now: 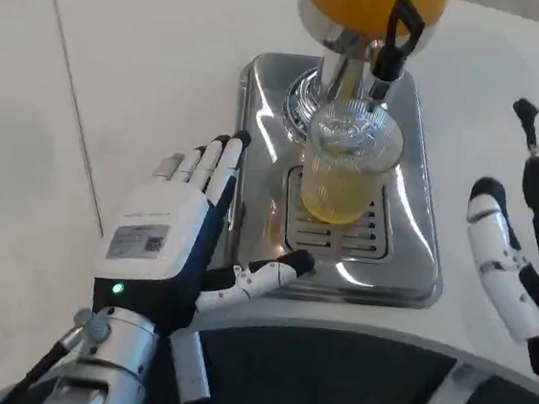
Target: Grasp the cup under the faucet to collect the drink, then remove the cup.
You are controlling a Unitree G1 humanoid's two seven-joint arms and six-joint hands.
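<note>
The cup [348, 167] (partly filled, yellow drink) stands under the faucet [395, 40]. Collecting looks done; removal remains. Both robot hands are open: left [183, 241] at eight o'clock, right [523, 263] at three.

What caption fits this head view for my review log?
Cup with yellow drink stands on the steel tray under the faucet; left hand hovers alongside, right hand open, apart.

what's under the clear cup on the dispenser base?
The clear plastic cup, part-filled with yellow drink, stands on the slotted drip grate set in the shiny steel dispenser base. Slots show in front of the cup; the grate directly under it is covered.
</note>
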